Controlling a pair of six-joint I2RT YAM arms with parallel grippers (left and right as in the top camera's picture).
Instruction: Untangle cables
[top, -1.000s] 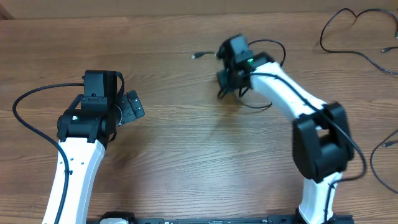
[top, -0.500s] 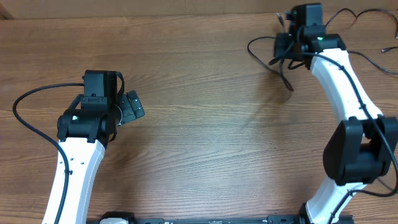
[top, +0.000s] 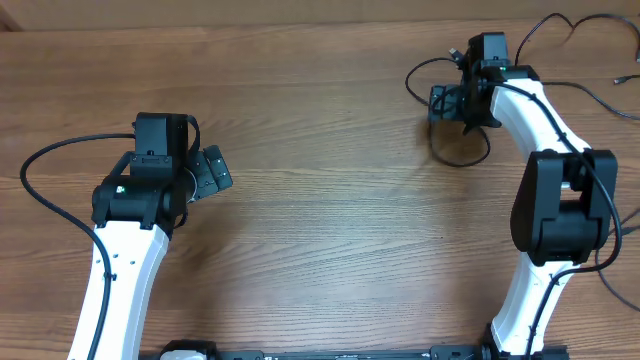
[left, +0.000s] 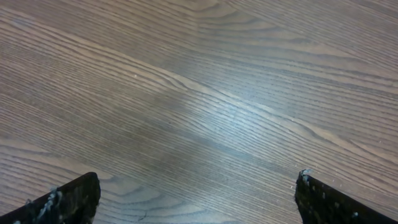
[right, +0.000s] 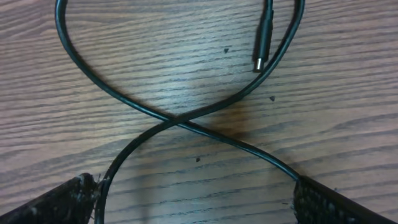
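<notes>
**Right fingers spread over a crossing, left arm standing off**

The right gripper (right: 193, 199) is released: its fingers (right: 68, 200) sit wide apart at the bottom corners of the wrist view, clamping nothing. The cable (right: 177, 120) lies flat on the wooden table (left: 199, 93). It makes an X just ahead of the gap between the fingers, and one strand runs back toward each fingertip. We cannot tell whether the strands touch the pads. A plug (right: 264, 34) rests beyond the crossing, toward the right finger.

We judge the wide stance comes from having just let go of the cable. Whether one cord crosses itself or two cords cross, we cannot tell.

The left gripper (left: 196, 196) is also spread. There is only bare wood between and ahead of its fingers, and it sits well apart from the cable, probably parked out of the way.
</notes>
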